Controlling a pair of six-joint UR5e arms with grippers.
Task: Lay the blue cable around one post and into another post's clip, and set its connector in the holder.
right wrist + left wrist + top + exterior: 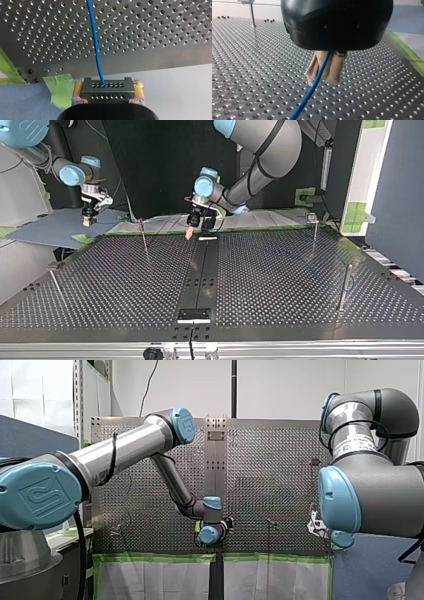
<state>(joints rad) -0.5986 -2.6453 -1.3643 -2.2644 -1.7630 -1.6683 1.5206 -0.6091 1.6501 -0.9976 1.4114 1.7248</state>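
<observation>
1. Black perforated connector block (107, 93) sits nearest the right wrist lens, clamped between the yellow pads (78, 90) of my right gripper (107, 84). A thin blue cable (96, 50) leaves its face and runs out over the perforated metal table (162, 37).
2. My left gripper (325, 80) has its beige pads (335, 68) pressed together on the blue cable. The tips are close to the plate, but I cannot tell whether they touch it.
3. Judgement: routing begun. 4 thin metal posts (144, 237) stand well apart in the top view, and the thin blue cable curves around the right-hand one.
4. To do it well, carry the cable low into another post's clip with the left gripper. The right arm should feed slack so the connector is not tugged askew.
5. Edges: the right gripper hangs off the table's rim, beside green tape (61, 87) and over a blue mat (25, 105), so it must lift over that rim. The left gripper is near the same edge at the centre strip. There is wide room toward the black rectangular fixture (194, 315), probably the holder.
</observation>
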